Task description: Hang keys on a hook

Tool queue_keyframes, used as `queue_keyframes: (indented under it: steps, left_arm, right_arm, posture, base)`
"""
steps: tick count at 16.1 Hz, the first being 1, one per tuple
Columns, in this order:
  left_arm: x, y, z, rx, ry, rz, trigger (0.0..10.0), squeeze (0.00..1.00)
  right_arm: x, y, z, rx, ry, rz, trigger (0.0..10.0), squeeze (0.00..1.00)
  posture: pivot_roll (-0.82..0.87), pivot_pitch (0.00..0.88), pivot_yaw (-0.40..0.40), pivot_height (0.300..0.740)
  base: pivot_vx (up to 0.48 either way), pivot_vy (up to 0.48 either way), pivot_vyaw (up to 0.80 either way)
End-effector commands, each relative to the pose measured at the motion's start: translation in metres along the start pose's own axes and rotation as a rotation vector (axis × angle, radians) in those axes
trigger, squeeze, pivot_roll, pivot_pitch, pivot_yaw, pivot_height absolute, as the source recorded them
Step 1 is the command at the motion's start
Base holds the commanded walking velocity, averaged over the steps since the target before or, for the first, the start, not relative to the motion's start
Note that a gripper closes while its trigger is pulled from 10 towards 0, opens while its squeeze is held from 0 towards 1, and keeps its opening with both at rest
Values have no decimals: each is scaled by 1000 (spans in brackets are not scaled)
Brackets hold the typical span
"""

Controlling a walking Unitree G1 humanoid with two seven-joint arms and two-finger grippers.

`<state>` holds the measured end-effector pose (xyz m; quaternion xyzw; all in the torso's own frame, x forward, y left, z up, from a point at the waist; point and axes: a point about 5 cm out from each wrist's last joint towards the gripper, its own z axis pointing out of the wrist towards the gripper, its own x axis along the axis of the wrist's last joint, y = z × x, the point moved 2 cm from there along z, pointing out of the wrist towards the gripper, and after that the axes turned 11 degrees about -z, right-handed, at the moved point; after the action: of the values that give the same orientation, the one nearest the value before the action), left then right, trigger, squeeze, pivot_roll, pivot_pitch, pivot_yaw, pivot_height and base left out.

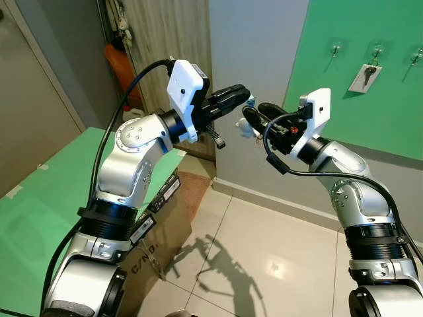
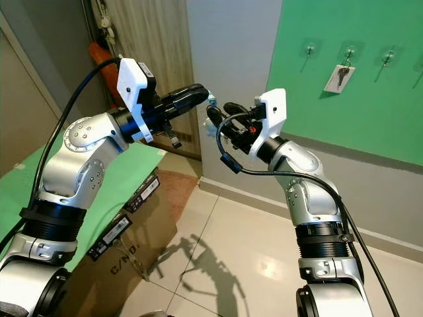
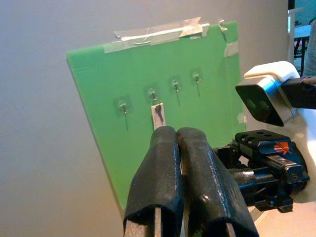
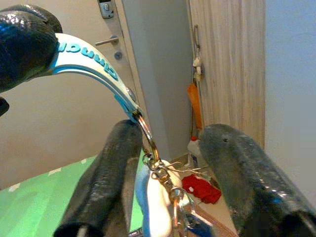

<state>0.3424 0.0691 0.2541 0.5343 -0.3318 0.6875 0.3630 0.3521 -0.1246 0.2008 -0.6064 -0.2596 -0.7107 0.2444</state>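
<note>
Pinching keys' strap (image 4: 91, 57), left tool (image 1: 239, 96) (fingers together), right tool (image 4: 168, 182) spread

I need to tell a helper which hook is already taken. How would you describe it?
Look at the green board on the grey wall, with its row of small clear hooks. The taken hook alone carries a white tag with a dark key; its neighbours hang bare.

four hooks (image 3: 175, 84) on one green board (image 3: 138, 64), one hung key tag (image 3: 158, 115), one blue-strapped keyring (image 4: 163, 170), two grippers.
</note>
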Motion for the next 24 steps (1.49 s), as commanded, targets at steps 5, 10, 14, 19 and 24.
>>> queue_keyframes:
  steps: [5,10,14,19,24]
  left_arm:
    - [3,-2,-4,-5,-1,11,0,0]
    - [1,-6,-6,6,-18,20,0,0]
    - [-2,-9,-6,26,-34,26,0,0]
    - [-5,-15,-6,62,-51,39,0,0]
    - [-9,-23,-6,123,-76,58,10000,0]
  right_arm:
    - [2,-5,-2,34,5,11,0,0]
    - [5,-5,-3,42,28,28,0,0]
    - [4,-7,-4,39,24,35,0,0]
    - [4,-7,-4,44,24,39,0,0]
    - [5,-12,-4,57,28,51,0,0]
  posture:
    - [-53,0,85,740]
    - [-53,0,86,740]
    - [-56,0,92,740]
    - [-59,0,91,740]
    - [-63,0,93,740]
  base:
    - [0,0,0]
    - [0,0,0]
    - [0,0,0]
    - [0,0,0]
    - [0,0,0]
